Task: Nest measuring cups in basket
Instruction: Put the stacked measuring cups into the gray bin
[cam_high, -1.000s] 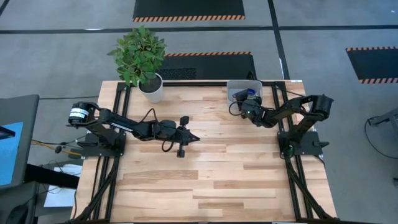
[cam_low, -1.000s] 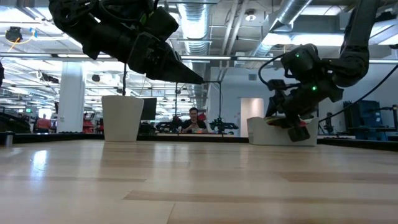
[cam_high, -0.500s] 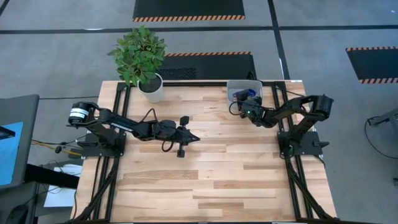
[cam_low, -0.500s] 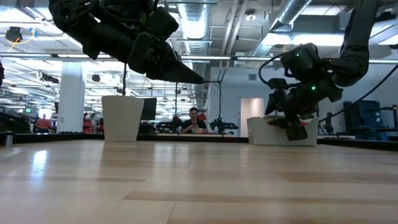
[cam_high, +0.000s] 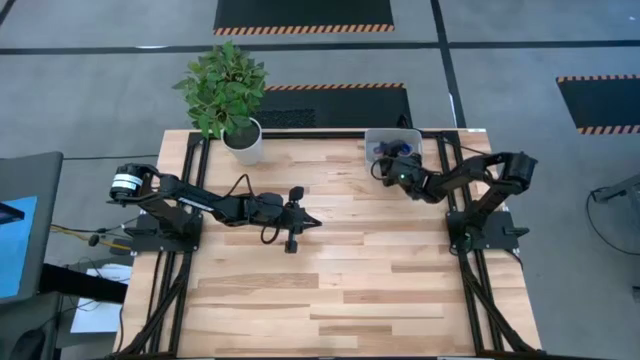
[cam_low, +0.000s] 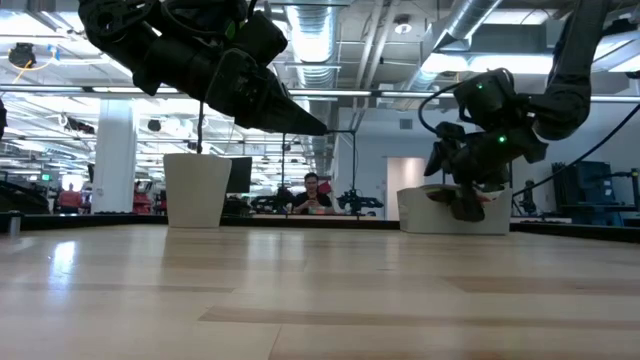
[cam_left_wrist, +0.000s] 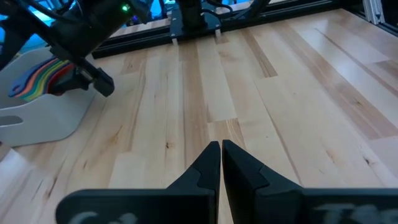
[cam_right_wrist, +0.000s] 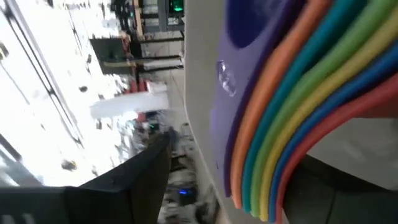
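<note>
Apparently near the finish. Shows the cups (cam_right_wrist: 280, 124) gathered in one stack inside the basket (cam_high: 405, 133), at about 1 o'clock on the table (cam_high: 330, 290) in the high view. Picks out a rainbow of handles lying one upon another, from dark blue through orange, yellow, green and the lighter blues to red. Finds no cup on the boards in the high view or the low view, so judges the nesting itself as done. Cannot confirm from any view how deep each bowl sits in the one below.

Catches the right gripper (cam_high: 390, 165) at the basket's 6 o'clock edge, fingers spread with a clear gap between one finger and the handles, so clamped on nothing. Reads that as a release of the stack, with little left but to draw the arm clear.

Places the left gripper (cam_left_wrist: 221, 149) over the middle of the table, at about 8 o'clock from the basket and well apart from it, fingers pressed together and empty.

Puts the long axis of the stack along the fanned handles. Judges the free ends to point out of the basket toward the right gripper, roughly 6 o'clock, and the bowls to lie toward 12 o'clock. Leaves the exact heading open, since the gripper hides much of the basket from above.
</note>
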